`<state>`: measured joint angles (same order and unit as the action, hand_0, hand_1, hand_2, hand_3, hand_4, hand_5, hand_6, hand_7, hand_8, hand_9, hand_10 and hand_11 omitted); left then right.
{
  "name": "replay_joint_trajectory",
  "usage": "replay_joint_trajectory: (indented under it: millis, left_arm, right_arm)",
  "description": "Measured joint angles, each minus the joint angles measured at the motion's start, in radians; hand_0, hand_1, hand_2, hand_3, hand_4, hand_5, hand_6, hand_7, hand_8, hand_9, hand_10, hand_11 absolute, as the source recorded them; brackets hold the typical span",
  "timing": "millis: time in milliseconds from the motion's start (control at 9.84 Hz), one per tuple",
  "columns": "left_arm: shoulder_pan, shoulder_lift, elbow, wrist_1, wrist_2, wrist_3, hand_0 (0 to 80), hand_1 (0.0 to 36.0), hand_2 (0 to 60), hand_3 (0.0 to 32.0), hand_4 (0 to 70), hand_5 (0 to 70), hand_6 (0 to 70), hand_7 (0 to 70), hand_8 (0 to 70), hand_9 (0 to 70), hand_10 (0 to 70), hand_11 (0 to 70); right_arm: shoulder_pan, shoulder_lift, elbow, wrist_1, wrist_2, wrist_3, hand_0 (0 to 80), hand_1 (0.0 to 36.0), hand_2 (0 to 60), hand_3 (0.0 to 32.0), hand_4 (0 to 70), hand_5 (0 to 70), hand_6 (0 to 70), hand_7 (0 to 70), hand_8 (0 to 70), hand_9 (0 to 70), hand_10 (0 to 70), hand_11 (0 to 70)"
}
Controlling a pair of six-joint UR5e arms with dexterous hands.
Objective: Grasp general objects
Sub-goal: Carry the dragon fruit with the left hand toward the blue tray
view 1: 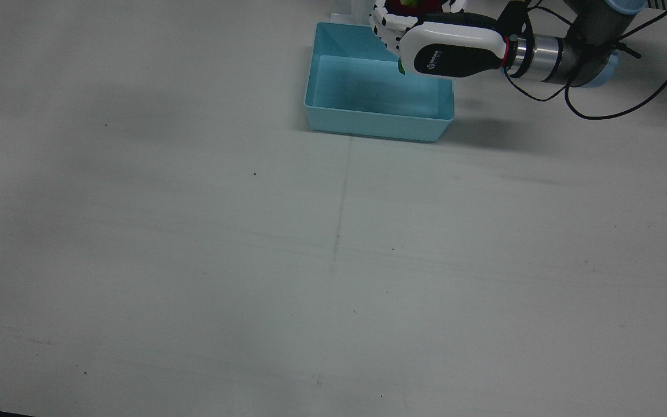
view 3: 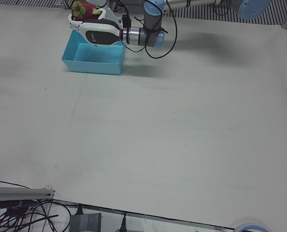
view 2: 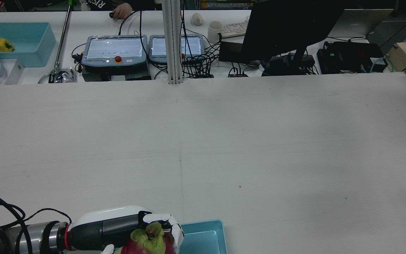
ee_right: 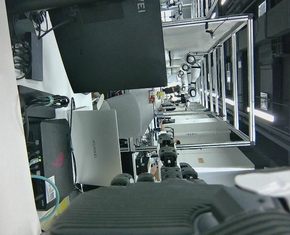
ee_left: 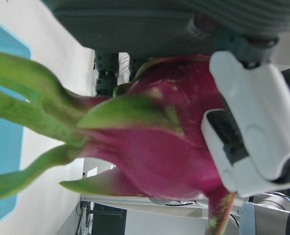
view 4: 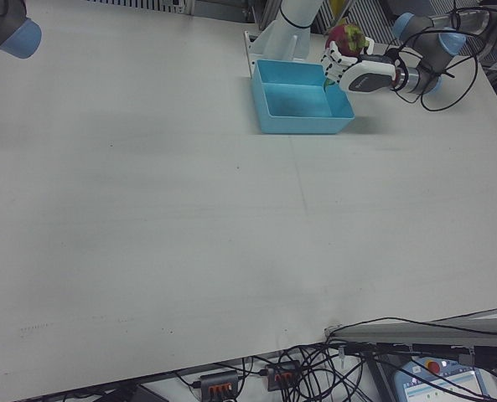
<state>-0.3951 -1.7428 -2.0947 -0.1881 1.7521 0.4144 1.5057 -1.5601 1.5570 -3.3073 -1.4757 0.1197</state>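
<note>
My left hand (view 1: 443, 46) is shut on a pink dragon fruit (view 3: 83, 8) with green scales. It holds the fruit above the far edge of a light blue bin (view 1: 377, 128) near the robot's side of the table. In the rear view the hand (view 2: 118, 225) and the fruit (view 2: 150, 241) sit at the bottom left, beside the bin (view 2: 206, 240). The left hand view is filled by the fruit (ee_left: 159, 147) with a white finger (ee_left: 252, 127) pressed on it. The bin's inside looks empty. My right hand (ee_right: 272, 186) shows across the bottom of its own view.
The white table (view 1: 333, 260) is broad and bare. Part of my right arm (view 4: 9, 29) shows at the top left of the right-front view. Beyond the table stand teach pendants (view 2: 115, 49), a monitor (view 2: 287, 24) and another blue bin with a yellow pepper (view 2: 0, 45).
</note>
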Motion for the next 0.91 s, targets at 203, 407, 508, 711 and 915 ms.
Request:
replay_joint_trajectory:
  millis: [203,407,508,711,915]
  left_arm:
    - [0.025,-0.01,0.096,-0.151,-0.009,-0.048,80.0,36.0,60.0,0.0,70.0,70.0,70.0,70.0,48.4,58.0,23.5,36.3]
    - [0.037,-0.011,0.135,-0.244,-0.006,-0.073,80.0,36.0,60.0,0.0,70.0,70.0,70.0,70.0,43.8,52.0,19.4,30.5]
    - [0.037,-0.011,0.133,-0.261,-0.004,-0.077,80.0,36.0,60.0,0.0,70.0,70.0,70.0,70.0,43.9,52.3,17.7,28.0]
    - [0.033,-0.011,0.109,-0.251,-0.002,-0.084,80.0,36.0,60.0,0.0,70.0,70.0,70.0,70.0,46.7,56.4,17.5,27.8]
    - [0.024,-0.009,0.087,-0.236,-0.001,-0.09,80.0,36.0,60.0,0.0,70.0,70.0,70.0,70.0,43.1,51.3,16.4,26.2]
  right_arm:
    - [0.0,0.0,0.0,0.0,0.0,0.0,0.0,0.0,0.0,0.0,0.0,0.0,0.0,0.0,0.0,0.0,0.0,0.0]
    - [0.001,0.0,0.0,0.0,0.0,0.0,0.0,0.0,0.0,0.0,0.0,0.0,0.0,0.0,0.0,0.0,0.0,0.0]
    - [0.001,0.0,0.0,0.0,0.0,0.0,0.0,0.0,0.0,0.0,0.0,0.0,0.0,0.0,0.0,0.0,0.0,0.0]
    - [0.001,0.0,0.0,0.0,0.0,0.0,0.0,0.0,0.0,0.0,0.0,0.0,0.0,0.0,0.0,0.0,0.0,0.0]
    - [0.001,0.0,0.0,0.0,0.0,0.0,0.0,0.0,0.0,0.0,0.0,0.0,0.0,0.0,0.0,0.0,0.0,0.0]
